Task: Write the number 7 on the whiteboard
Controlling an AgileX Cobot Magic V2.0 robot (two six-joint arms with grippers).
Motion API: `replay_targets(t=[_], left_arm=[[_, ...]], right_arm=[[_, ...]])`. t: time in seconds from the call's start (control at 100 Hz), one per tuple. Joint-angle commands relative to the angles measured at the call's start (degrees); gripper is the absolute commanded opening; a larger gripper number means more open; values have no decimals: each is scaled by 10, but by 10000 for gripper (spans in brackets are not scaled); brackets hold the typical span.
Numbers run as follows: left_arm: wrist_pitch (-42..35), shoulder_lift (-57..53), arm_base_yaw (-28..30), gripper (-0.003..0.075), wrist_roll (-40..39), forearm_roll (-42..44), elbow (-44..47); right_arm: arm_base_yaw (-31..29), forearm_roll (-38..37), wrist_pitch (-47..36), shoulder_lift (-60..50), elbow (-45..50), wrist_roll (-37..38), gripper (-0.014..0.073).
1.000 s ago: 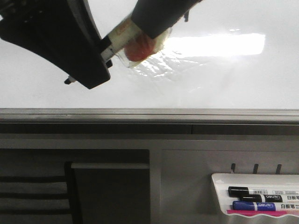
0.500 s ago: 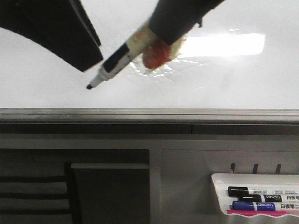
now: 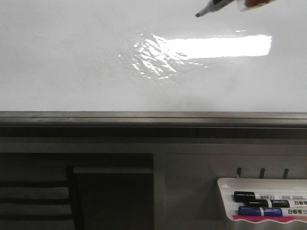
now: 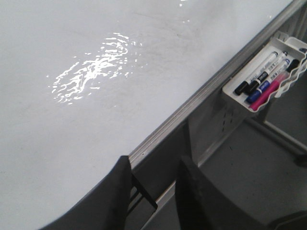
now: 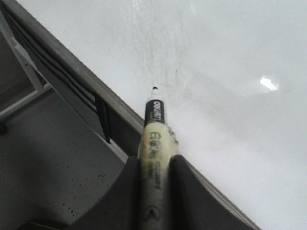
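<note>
Whiteboard (image 3: 72, 62): we see a large glossy white board filling the upper part of the front view, with a bright rectangular light reflection (image 3: 216, 46) right of its middle and a grey metal rail (image 3: 153, 117) along its near edge. We find no number 7 on its surface in any view; only faint grey smudges show in the right wrist view.

Marker (image 3: 211, 7): black-tipped, uncapped, its body wrapped in yellowish tape. In the front view only its tip end shows, at the top of the whiteboard above the reflection, pointing down and to the left. We cannot tell whether the tip touches the board.

Right end effector (image 5: 154, 191): its two dark fingers (image 5: 125, 196) are pressed against the marker barrel from either side, pinching it. The marker tip points toward the whiteboard just past the rail.

Left end effector (image 4: 152, 201): its two dark fingers (image 4: 112, 201) stand spread with a clear gap between them, holding nothing, above the rail at the whiteboard's edge.

Marker tray (image 3: 225, 184): small white plastic tray mounted below the rail, toward the whiteboard's right end. We count two black-capped markers (image 3: 261, 196) and a blue-capped marker (image 3: 266, 211) lying in it, with something pink (image 3: 268, 218) along its front.
</note>
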Motion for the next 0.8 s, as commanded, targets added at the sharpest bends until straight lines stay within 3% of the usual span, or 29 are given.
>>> replay_targets(t=[0.0, 0.17, 0.29, 0.51, 0.79], left_arm=[[-79, -26, 3, 169, -11, -20, 17], [-113, -32, 3, 123, -11, -28, 40], [-121, -27, 3, 92, -11, -29, 40], [-123, -27, 3, 41, -11, -31, 40], [-126, -26, 3, -1, -11, -31, 40]], right_arm=[[-5, 7, -91, -7, 12, 7, -64], [-6, 15, -110, 27, 4, 22, -64], [-18, 15, -48, 73, -50, 37, -64], [6, 43, -156, 135, -46, 37, -64], [2, 51, -205, 189, -46, 38, -64]])
